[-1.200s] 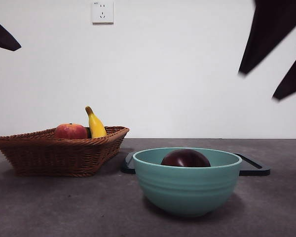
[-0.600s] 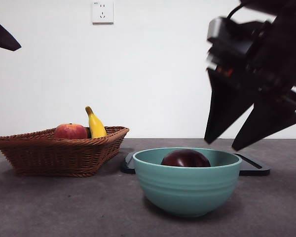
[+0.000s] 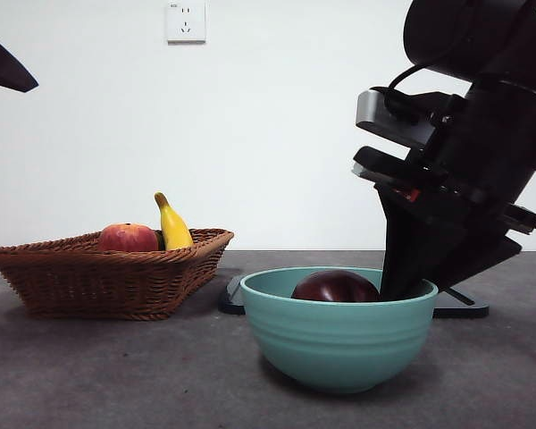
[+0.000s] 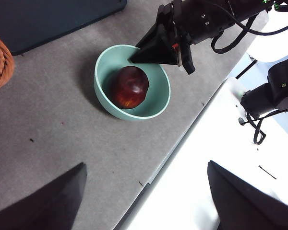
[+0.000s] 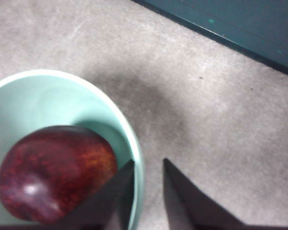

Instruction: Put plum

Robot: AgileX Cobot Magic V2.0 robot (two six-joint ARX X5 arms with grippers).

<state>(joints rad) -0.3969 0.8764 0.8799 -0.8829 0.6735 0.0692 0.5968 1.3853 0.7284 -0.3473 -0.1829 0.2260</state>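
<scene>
- Left gripper (image 4: 144,201): waiting high and clear of the objects; only a black tip at the top left corner in the front view. Jaws spread wide, nothing between them; both cut off by the frame edge.
- Basket (image 3: 107,273): brown woven wicker, shallow, flared walls. Holds a red-orange round fruit (image 3: 128,238) and a yellow banana (image 3: 173,225) standing tip up; lower parts of both hidden by the rim.
- Board (image 3: 460,308): dark, flat, rounded corners, lying behind the bowl; mostly hidden by it.
- Bowl (image 3: 339,344): teal, glossy, ribbed outer wall, on grey matte tabletop (image 3: 116,375).
- Plum (image 3: 337,287): dark maroon, glossy, round; lying in the bowl, lower half hidden by the rim in the front view.
- Right gripper (image 3: 409,288): black, angular, tilted, tips at the bowl's right rim, just beside the plum. Jaws parted by a narrow gap, closing on the bowl's wall; one jaw inside the rim, the other outside. Contact with the plum hard to make out.
</scene>
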